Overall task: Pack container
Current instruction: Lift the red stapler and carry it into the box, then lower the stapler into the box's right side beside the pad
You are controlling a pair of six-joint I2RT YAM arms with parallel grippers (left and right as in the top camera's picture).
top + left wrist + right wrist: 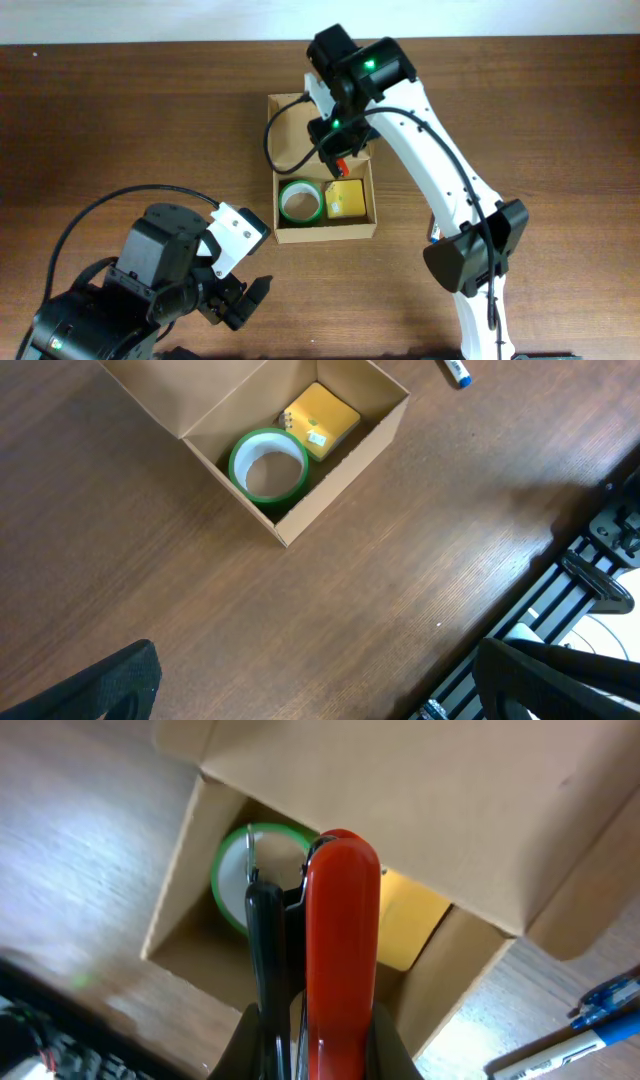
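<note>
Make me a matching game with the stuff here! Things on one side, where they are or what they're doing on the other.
1 green tape roll
2 blue-capped marker
3 red-handled tool
4 left gripper

A open, holding nothing
B on the table, outside the cardboard box
C gripped by the right gripper
D lying inside the cardboard box

Pairs: 1-D, 2-B, 3-C, 4-A

Overhead view: right arm [440, 150] conceals the container [325, 236] rear; right wrist view: red-and-black item [340, 920] masks part of the tape roll [225, 870]; marker [560, 1052] is cropped by the edge.
</note>
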